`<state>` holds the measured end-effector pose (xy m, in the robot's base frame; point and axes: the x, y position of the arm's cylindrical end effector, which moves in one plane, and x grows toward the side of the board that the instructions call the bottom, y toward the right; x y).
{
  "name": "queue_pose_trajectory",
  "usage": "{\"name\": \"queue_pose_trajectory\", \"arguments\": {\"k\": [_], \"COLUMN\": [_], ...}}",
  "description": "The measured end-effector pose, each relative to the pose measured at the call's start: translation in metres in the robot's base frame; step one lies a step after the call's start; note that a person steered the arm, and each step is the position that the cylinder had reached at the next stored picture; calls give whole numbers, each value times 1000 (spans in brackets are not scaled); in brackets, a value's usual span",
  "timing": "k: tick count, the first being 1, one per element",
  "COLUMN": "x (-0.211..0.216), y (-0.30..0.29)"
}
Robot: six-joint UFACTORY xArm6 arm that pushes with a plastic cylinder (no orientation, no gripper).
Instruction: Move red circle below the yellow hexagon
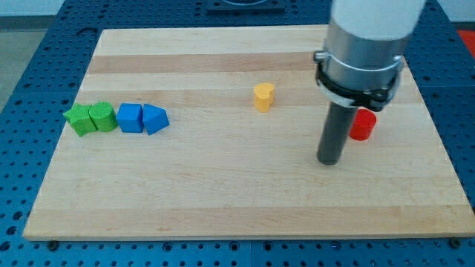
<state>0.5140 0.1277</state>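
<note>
The red circle (362,124) sits near the board's right edge, partly hidden behind the rod. My tip (329,161) rests just left and below it. There are no fingers. Best swing round its right side, then push leftward, ending below the yellow hexagon (263,96).

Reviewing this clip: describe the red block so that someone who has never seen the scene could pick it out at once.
Start at the wooden board and go to its right side, where the arm's dark rod comes down. The red circle sits just right of the rod, slightly above my tip. It is the only red block; the yellow hexagon lies farther left.
</note>
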Motion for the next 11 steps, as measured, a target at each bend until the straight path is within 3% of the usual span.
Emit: {"name": "queue_pose_trajectory", "arguments": {"k": [3,8,11], "x": [-52,-43,-68], "y": [31,48,48]}}
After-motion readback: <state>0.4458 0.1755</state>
